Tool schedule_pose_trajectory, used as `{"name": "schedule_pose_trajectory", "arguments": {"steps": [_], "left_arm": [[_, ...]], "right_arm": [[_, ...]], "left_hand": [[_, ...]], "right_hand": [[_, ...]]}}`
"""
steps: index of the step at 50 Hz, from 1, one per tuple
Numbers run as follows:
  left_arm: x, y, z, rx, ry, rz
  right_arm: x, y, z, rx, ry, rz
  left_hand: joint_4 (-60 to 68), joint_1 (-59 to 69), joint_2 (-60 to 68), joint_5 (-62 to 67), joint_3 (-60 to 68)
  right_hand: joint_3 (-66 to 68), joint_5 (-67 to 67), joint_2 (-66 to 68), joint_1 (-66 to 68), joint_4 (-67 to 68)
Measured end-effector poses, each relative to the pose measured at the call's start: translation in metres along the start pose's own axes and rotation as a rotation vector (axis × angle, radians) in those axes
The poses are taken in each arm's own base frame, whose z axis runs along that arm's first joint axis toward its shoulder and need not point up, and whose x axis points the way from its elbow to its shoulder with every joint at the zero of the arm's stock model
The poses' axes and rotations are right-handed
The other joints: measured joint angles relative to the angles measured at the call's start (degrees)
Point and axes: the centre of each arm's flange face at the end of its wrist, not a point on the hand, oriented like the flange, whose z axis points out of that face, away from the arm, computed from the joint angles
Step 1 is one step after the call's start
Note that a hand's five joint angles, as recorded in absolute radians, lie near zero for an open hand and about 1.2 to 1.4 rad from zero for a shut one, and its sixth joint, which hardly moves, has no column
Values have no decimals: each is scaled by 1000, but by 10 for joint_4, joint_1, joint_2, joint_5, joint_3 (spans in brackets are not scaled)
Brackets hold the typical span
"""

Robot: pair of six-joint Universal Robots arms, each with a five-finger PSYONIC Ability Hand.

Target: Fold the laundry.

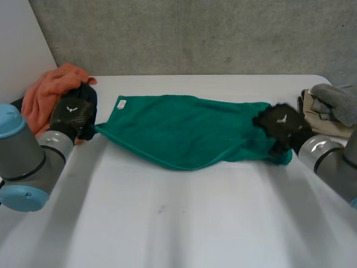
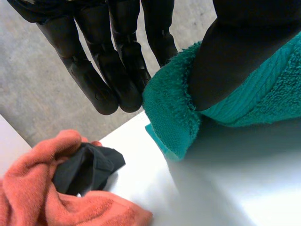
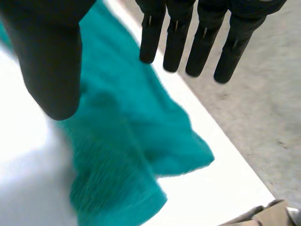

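One green towel [image 1: 184,131] is pinched at a corner by the left hand [image 1: 72,114] and partly covered by the straight-fingered right hand [image 1: 281,125], while one black cloth [image 2: 89,167] is half hidden in one orange cloth [image 2: 28,188].

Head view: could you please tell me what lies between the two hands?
In the head view, the green towel runs from the left hand at one end to the right hand at the other.

so the white table [image 1: 167,223] has a green towel [image 1: 184,131] mid-frame, orange cloth [image 1: 47,92] upper left, beige and grey clothes [image 1: 329,109] right edge
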Motion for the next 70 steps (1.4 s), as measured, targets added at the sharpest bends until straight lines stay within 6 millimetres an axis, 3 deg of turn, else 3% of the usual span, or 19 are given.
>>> {"name": "schedule_pose_trajectory", "arguments": {"steps": [6,10,20,25,31,35,41,43,47,51,55,57,61,70], "left_arm": [[0,-10,-5,25,6,-2],[2,-12,-5,33,14,-1],[2,-23,-1,69,17,4],[0,-28,2,85,13,6],[-2,-34,5,84,12,3],[-3,-38,6,74,14,-2],[-6,-43,6,53,13,-10],[-8,-44,5,42,10,-12],[-13,-47,-1,18,8,-13],[-17,-49,-10,-13,9,-15],[-20,-48,-17,-43,16,-16],[-20,-46,-19,-55,22,-15],[-20,-41,-23,-82,34,-12],[-21,-38,-40,-164,50,-20]], "right_arm": [[19,-25,-4,-23,30,189],[31,-28,6,-102,21,271],[51,-5,53,-353,-44,366],[48,10,70,-380,-58,359],[37,27,77,-416,-86,349],[28,36,76,-444,-112,337],[25,36,72,-456,-132,322],[28,32,68,-451,-132,318],[36,22,56,-441,-133,306],[40,17,42,-434,-145,273],[36,20,32,-440,-162,225],[33,23,30,-449,-167,208],[29,29,29,-467,-169,188],[29,21,13,-478,-163,138]], "left_hand": [[0,0,0,0,0],[0,0,0,0,0],[0,0,0,0,0],[0,0,0,0,0],[0,0,0,0,0],[0,0,0,0,0],[0,0,0,0,0],[0,0,0,0,0],[0,0,0,0,0],[0,0,0,0,0],[0,0,0,0,0],[0,0,0,0,0],[0,0,0,0,0],[0,0,0,0,0]], "right_hand": [[-28,-42,-26,-26,-44],[-29,-47,-27,-26,-44],[-28,-28,-26,-26,-43],[-28,-19,-25,-25,-43],[-29,-19,-26,-26,-43],[-11,6,-11,-6,-14],[332,338,335,329,333],[393,401,397,374,394],[392,397,394,370,394],[180,187,176,168,179],[147,149,149,144,143],[184,194,186,181,183],[378,391,385,369,377],[406,409,405,371,409]]}}
